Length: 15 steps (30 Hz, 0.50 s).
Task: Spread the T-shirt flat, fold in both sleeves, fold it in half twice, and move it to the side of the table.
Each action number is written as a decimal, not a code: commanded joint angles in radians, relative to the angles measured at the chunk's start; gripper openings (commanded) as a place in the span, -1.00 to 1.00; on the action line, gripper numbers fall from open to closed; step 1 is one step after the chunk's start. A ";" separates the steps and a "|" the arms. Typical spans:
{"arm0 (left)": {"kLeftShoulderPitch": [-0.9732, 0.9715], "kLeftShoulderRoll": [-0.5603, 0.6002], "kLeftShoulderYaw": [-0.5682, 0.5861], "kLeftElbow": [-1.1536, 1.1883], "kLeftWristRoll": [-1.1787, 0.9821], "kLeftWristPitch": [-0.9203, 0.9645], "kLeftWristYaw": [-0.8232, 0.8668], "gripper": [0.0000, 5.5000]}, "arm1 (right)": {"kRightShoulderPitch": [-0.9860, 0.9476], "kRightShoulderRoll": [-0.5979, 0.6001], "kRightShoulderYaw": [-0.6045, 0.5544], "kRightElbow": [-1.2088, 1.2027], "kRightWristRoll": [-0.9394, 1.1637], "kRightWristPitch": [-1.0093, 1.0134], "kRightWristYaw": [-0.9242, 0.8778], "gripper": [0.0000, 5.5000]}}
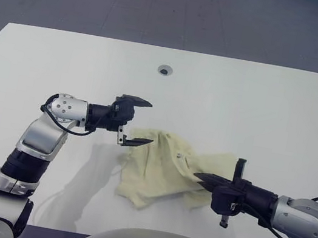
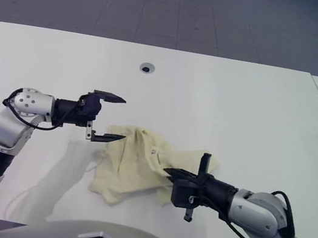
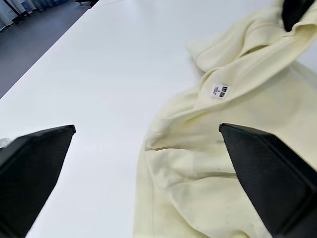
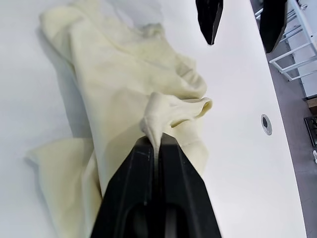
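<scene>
Nearest the robot, the right end effector is shut on a small pinch of the shirt, a fold at the heap's right edge. The shirt lies crumpled on the near middle of the counter, layers overlapping and neck label facing up. At its far left edge the left end effector is open and holds nothing, its lower finger just over the cloth. Beyond it is bare counter, with a hole well apart.

The risk is probably in the one-sided hold. If the right arm pulls before the left closes, the whole heap could drag instead of spreading. The thin pinch may also slip free. The left could close on several layers and keep the folds bunched.
</scene>
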 commanded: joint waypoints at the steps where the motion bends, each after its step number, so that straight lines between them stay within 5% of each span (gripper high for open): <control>1: -0.084 -0.025 -0.064 0.079 0.035 -0.060 -0.038 0.96 | 0.030 0.010 -0.001 -0.001 -0.016 -0.025 -0.020 -0.99; 10: -0.277 -0.136 -0.196 0.439 0.155 -0.299 -0.106 0.96 | 0.078 0.004 0.008 -0.008 -0.052 -0.055 -0.030 -0.99; 15: -0.344 -0.188 -0.218 0.610 0.157 -0.350 -0.177 0.70 | 0.082 -0.019 0.004 0.007 -0.052 -0.090 -0.009 -1.00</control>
